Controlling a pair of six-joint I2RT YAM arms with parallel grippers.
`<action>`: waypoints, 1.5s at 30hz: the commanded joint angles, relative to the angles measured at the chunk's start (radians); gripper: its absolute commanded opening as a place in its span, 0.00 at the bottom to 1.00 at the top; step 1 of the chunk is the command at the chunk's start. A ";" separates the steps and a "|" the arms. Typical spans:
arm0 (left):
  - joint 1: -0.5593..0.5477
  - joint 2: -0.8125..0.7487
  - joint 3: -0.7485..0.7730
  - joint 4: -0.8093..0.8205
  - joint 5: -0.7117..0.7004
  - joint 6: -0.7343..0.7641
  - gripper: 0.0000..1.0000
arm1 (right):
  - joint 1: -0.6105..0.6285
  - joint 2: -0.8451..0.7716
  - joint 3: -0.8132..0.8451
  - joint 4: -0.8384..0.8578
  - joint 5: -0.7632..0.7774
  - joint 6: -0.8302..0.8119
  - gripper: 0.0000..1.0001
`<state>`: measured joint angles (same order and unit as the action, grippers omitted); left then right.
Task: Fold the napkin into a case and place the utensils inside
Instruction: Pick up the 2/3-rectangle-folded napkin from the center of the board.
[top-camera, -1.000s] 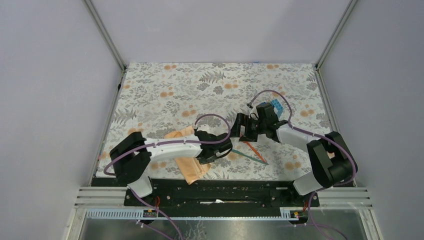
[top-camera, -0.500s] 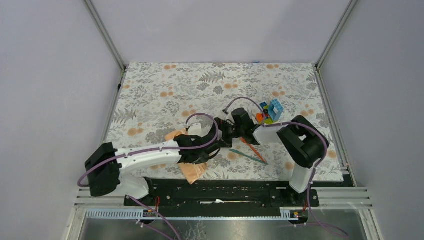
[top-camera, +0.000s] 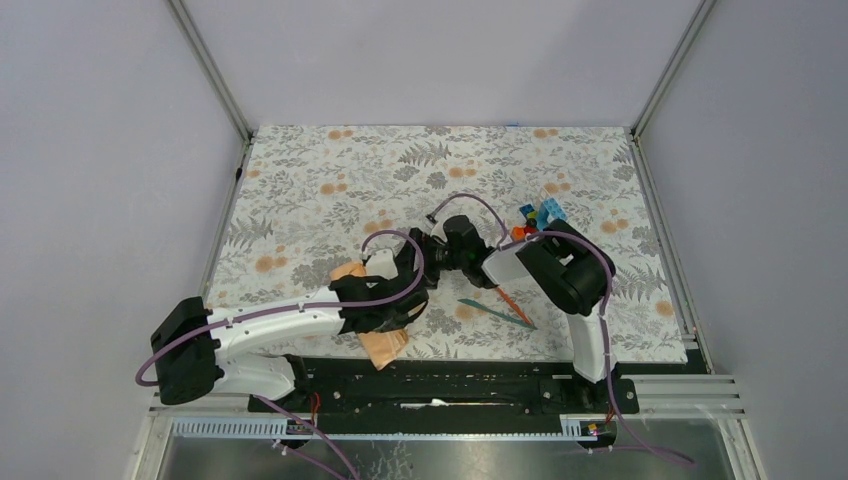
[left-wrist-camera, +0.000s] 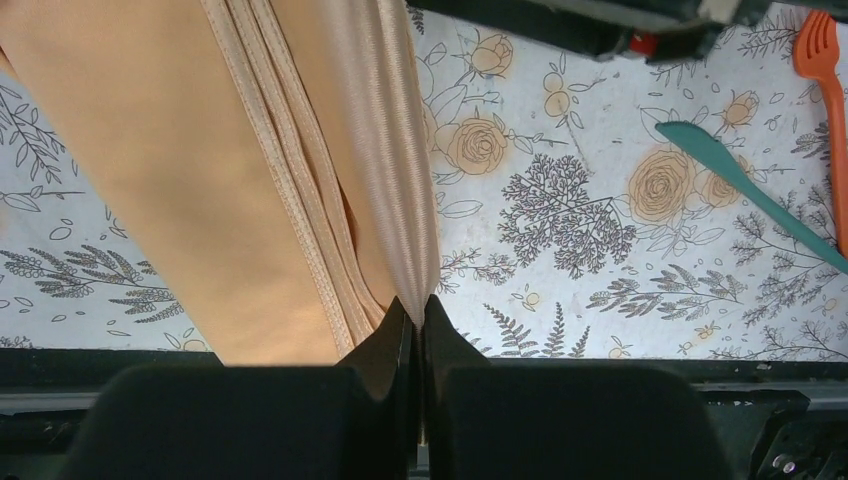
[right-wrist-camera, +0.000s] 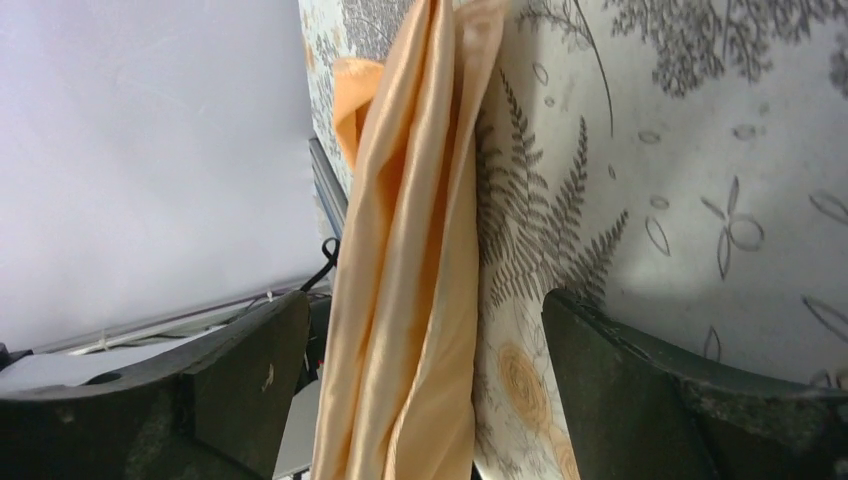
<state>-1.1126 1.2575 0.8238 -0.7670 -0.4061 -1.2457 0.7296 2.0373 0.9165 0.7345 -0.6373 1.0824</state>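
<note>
The peach-orange napkin (top-camera: 384, 345) lies folded lengthwise at the mat's near edge, mostly hidden under my left arm. In the left wrist view the napkin (left-wrist-camera: 190, 170) shows stitched hem layers. My left gripper (left-wrist-camera: 418, 305) is shut on one raised fold of it. My right gripper (right-wrist-camera: 420, 300) is open, its fingers (right-wrist-camera: 240, 370) wide apart on either side of the bunched napkin (right-wrist-camera: 410, 250) without touching it. In the top view the left gripper (top-camera: 408, 298) and right gripper (top-camera: 430, 257) sit close together. The orange utensil (top-camera: 512, 301) and teal utensil (top-camera: 496, 312) lie on the mat to the right.
A cluster of multicoloured toy blocks (top-camera: 536, 216) stands behind the right arm. The floral mat (top-camera: 330, 180) covers the table. A black rail (top-camera: 450, 380) runs along the near edge. The teal utensil (left-wrist-camera: 740, 185) and orange fork (left-wrist-camera: 825, 90) also show in the left wrist view.
My right gripper has swung left, away from the blocks and utensils, to the napkin. My left gripper has drawn leftward, still holding the napkin fold.
</note>
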 joint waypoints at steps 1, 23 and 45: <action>0.004 -0.024 -0.002 0.012 -0.027 0.026 0.00 | 0.016 0.043 0.076 0.031 0.045 0.002 0.90; 0.002 -0.036 -0.030 0.025 -0.014 0.024 0.00 | 0.014 0.172 0.269 -0.070 0.061 -0.075 0.45; 0.046 0.280 0.133 0.411 0.051 0.213 0.00 | -0.123 0.046 0.287 -0.357 0.052 -0.330 0.00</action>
<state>-1.0794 1.4704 0.8803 -0.5434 -0.3790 -1.1130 0.6559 2.1807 1.1755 0.4831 -0.5735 0.8680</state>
